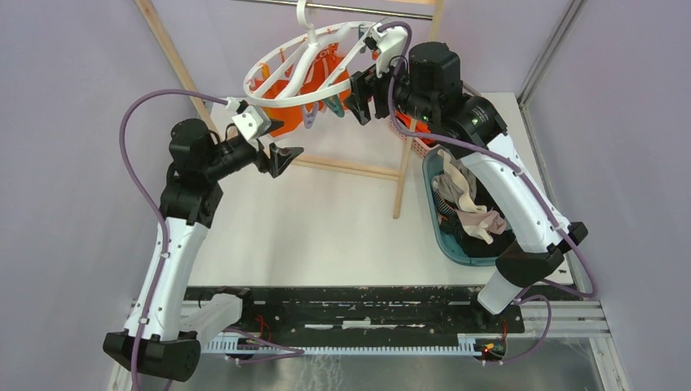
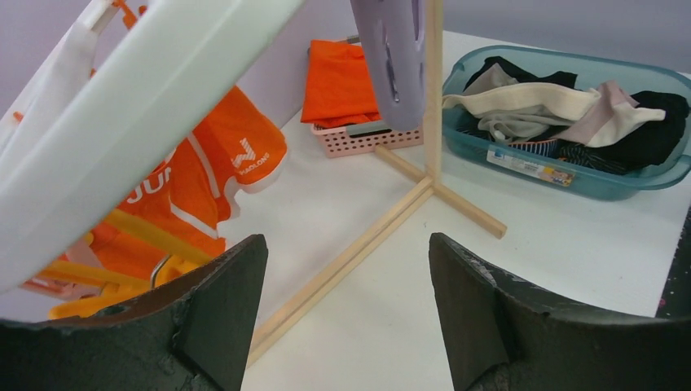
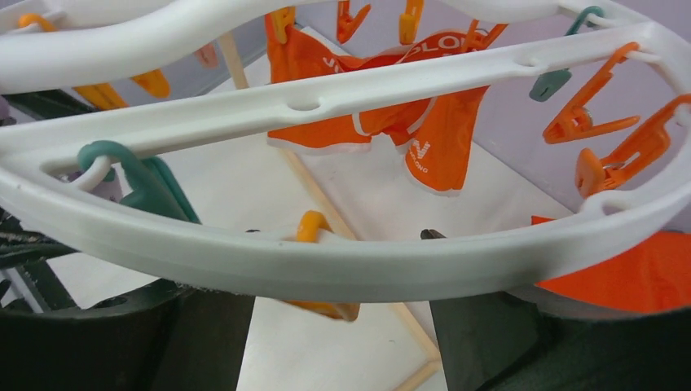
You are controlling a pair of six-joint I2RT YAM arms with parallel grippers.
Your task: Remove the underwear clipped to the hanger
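Approach stage: orange underwear [image 1: 287, 122] clipped on hanger [image 1: 314, 61].
The left gripper [image 1: 285, 155] and right gripper [image 1: 368, 102] are released; it must be grasped next.

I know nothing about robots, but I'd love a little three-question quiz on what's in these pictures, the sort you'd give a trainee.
1. True or false: the teal tub is empty.
2. The underwear clipped to the hanger is: A. black, B. orange, C. beige.
3. How many garments hang from the hanger?

Key: 1. False. 2. B. 3. One.
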